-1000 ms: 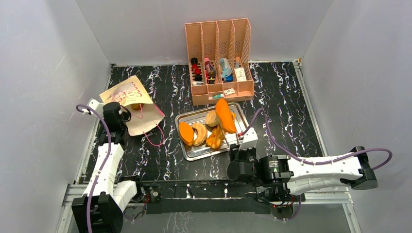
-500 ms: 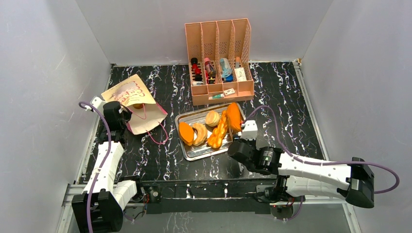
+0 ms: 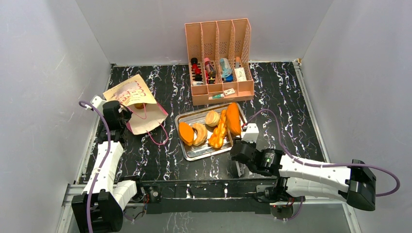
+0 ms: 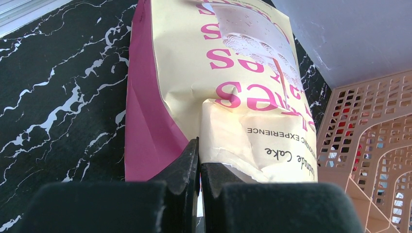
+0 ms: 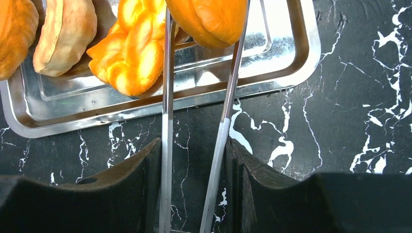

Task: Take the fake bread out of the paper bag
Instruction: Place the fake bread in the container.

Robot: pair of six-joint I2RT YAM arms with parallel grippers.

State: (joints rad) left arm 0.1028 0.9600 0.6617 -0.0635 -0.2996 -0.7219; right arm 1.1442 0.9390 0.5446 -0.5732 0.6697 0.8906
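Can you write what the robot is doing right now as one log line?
left gripper: shut on bag edge | right gripper: holding tongs | tongs: around orange bread at tray

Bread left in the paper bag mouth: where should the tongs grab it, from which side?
Pinch the bread by its exposed end with the tongs; the rest is hidden under the top panel. Come in low from the tray side: the paper bag lies flat, mouth toward the tray, edge pinched in the left gripper's jaws.
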